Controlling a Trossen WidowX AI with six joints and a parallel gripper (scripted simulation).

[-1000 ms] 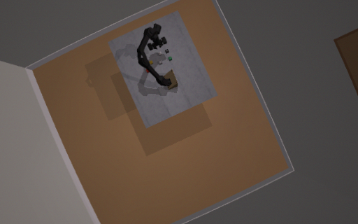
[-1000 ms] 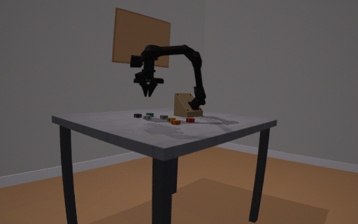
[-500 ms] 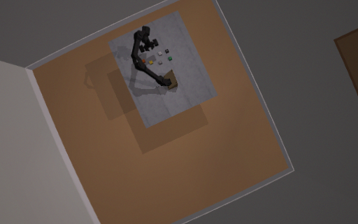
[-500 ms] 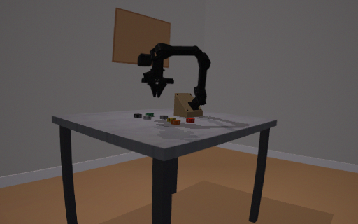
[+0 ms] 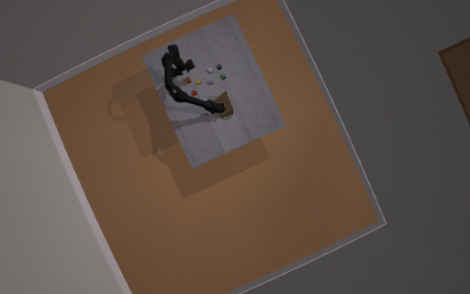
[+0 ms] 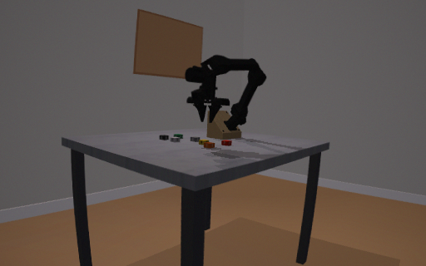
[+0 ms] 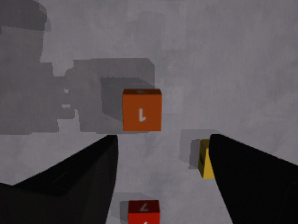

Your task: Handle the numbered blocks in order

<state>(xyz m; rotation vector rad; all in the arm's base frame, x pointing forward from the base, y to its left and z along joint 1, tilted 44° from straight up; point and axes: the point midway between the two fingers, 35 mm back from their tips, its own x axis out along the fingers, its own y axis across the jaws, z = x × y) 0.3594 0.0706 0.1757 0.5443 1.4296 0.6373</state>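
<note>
Orange block sat on the table, digit 1 on its face in the wrist view, straight ahead of the gripper and centred between the two fingers, but well below them, no contact. Red block lay closer in, also in the gap between the fingers; its digit was too blurred to read for sure. Yellow block was half hidden behind the right-hand finger; its digit was not visible.

Jaws stood partly apart, nothing between them.

In the exterior view the gripper hung high above the table, pointing down, clear of every block. Below it: orange, yellow and red grouped close together near the tan arm base. Further out along the row were two grey blocks, a green one and a black one; digits unreadable there.

Top view matched: orange, yellow and red next to the arm, with the white block, grey, green and black spread further off on the grey table. All blocks sat apart, none touching. The gripper itself was hard to make out from above.
</note>
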